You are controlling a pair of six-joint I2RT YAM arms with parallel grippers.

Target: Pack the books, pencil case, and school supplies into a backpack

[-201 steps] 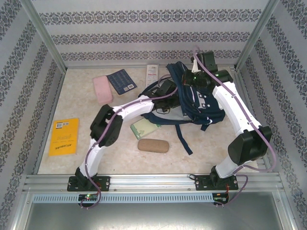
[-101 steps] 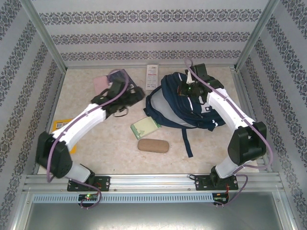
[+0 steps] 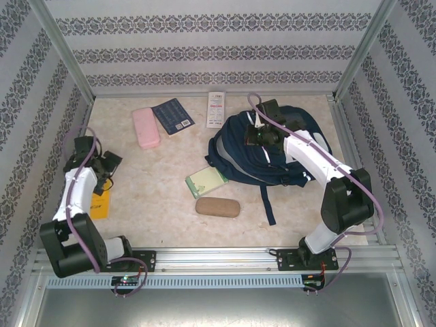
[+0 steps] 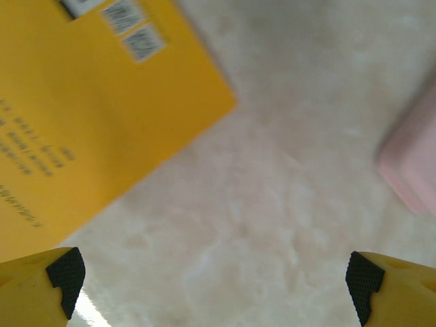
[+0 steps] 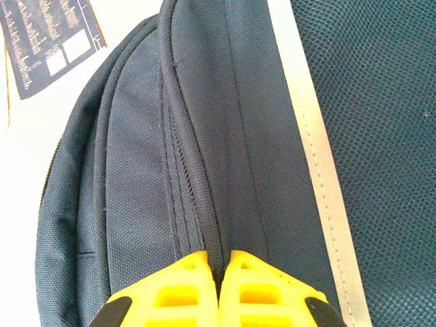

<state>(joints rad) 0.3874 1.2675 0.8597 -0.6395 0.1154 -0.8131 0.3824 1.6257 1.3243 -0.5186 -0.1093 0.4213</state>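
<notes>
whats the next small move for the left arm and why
Probably shift the left gripper toward the yellow book and lower onto its edge: the jaws stand wide open above bare table beside it, while the right gripper is shut on a fold of the backpack.

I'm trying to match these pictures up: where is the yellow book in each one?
Top view: yellow book at the left edge, partly under the left arm.
Left wrist view: book at upper left.
Right wrist view: aimed at the backpack.
Shared landmark: pink case, at the left wrist view's right edge.
</notes>
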